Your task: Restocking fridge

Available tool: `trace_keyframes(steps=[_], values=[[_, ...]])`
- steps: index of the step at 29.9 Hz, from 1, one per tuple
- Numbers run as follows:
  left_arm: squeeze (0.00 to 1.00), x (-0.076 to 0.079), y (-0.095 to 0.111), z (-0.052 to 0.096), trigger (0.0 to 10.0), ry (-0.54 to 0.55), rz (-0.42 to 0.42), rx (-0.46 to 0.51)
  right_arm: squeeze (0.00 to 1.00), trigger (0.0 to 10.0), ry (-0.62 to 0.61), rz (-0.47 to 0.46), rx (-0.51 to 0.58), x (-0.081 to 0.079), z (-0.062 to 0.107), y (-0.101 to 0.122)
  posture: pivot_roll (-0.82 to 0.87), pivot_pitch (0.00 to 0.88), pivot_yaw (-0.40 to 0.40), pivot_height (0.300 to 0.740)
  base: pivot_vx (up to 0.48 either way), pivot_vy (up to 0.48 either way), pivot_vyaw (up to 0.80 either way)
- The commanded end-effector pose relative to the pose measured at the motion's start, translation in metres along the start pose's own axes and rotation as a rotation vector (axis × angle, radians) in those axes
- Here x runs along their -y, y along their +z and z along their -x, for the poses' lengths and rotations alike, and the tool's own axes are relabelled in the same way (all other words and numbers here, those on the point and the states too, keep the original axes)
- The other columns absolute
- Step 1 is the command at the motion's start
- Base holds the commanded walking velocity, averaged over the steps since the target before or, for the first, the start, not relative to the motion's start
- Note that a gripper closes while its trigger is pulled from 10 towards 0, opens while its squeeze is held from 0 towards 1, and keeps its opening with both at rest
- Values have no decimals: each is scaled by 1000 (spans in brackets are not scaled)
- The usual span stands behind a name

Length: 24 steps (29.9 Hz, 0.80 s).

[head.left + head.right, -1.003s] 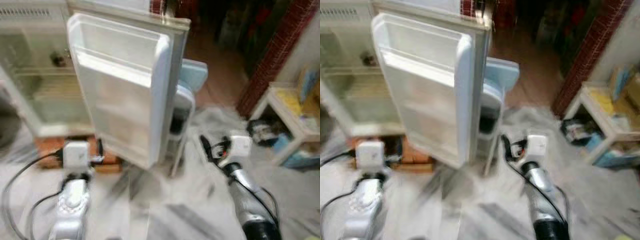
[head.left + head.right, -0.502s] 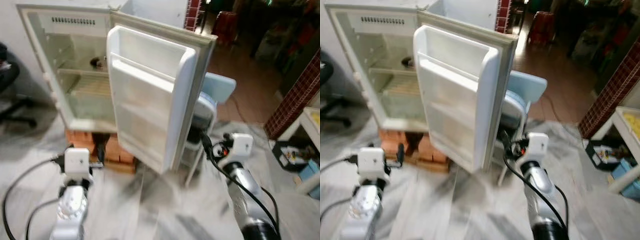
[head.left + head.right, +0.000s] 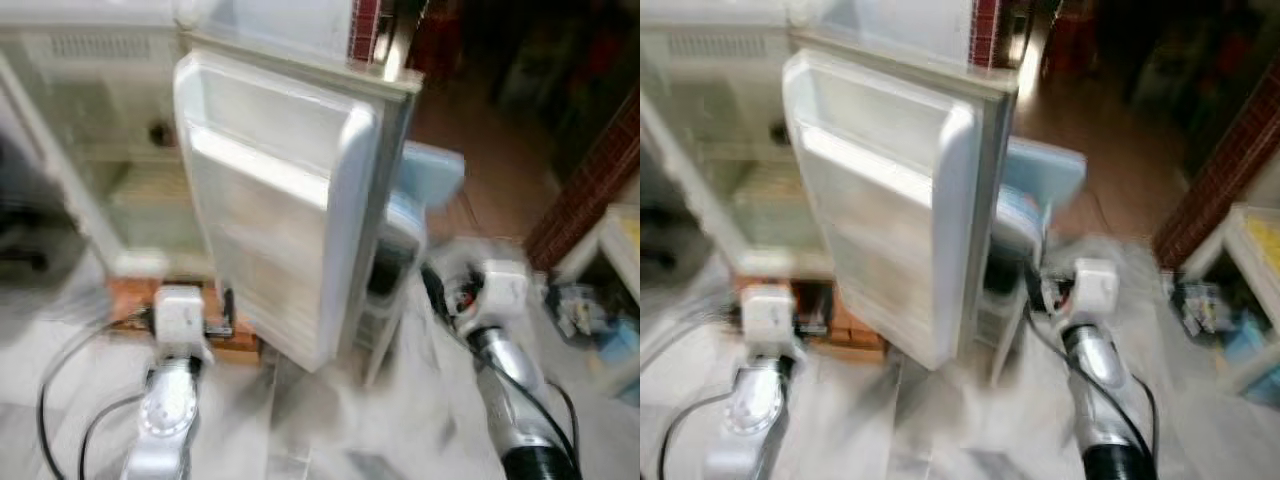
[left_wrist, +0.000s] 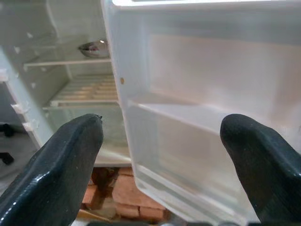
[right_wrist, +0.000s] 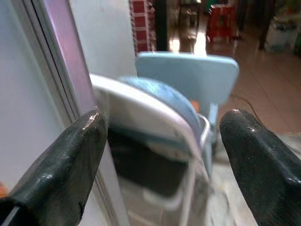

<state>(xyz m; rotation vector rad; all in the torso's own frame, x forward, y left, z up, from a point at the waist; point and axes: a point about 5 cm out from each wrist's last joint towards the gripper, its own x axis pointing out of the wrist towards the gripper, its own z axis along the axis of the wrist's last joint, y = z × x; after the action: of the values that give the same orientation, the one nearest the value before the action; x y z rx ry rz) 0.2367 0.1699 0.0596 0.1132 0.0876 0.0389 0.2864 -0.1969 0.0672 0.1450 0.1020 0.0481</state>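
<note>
Head views blurred. Left hand (image 4: 160,136): fingers (image 4: 61,160) spread wide, holding nothing, touching nothing. Just ahead of it the fridge door (image 3: 280,200) stands open, its white shelves bare; beyond, the fridge (image 4: 70,70) interior with wire rack and a small metal bowl (image 4: 94,48) on an upper shelf. Fridge rests on bricks (image 4: 127,193).

Right hand (image 5: 160,141): fingers wide apart, empty, no contact. Ahead of it a light blue chair (image 5: 188,80), beside the door's outer edge.

Home room: open fridge (image 3: 270,200), blue chair (image 5: 188,80), tiled floor (image 3: 330,430).
</note>
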Motion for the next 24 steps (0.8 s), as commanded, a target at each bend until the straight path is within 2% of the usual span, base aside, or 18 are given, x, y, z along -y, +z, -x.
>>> trace_keyframes(steps=[1,6,8,14,19,21,22,24], values=[[0,-7,-4,1,10000,25,-6,-31,0,10000,38,4,9,-11,-5,3,62,0,-64,740,0,0,0],[0,-7,-12,5,10000,22,-2,-63,0,10000,56,35,16,-12,-7,5,64,0,-64,740,0,0,0],[0,-8,-29,16,10000,32,35,-150,0,10000,18,31,42,-11,-13,10,66,0,-64,740,0,0,797],[0,-5,-41,27,10000,-8,9,-210,0,10000,9,28,45,-13,-21,14,77,0,-66,740,0,0,794],[0,-1,-53,35,10000,-57,14,-284,0,10000,-4,33,46,-13,-31,17,87,0,-68,740,0,0,0],[0,2,-60,39,10000,-103,28,-336,0,10000,-15,-26,32,-14,-40,21,91,0,-68,740,0,0,0],[0,2,-60,39,10000,-103,28,-336,0,10000,-15,-26,32,-14,-40,21,91,0,-68,740,0,0,0],[0,4,-64,39,10000,-141,23,-365,0,10000,37,-61,40,-22,-53,31,94,0,-67,740,0,0,0]])
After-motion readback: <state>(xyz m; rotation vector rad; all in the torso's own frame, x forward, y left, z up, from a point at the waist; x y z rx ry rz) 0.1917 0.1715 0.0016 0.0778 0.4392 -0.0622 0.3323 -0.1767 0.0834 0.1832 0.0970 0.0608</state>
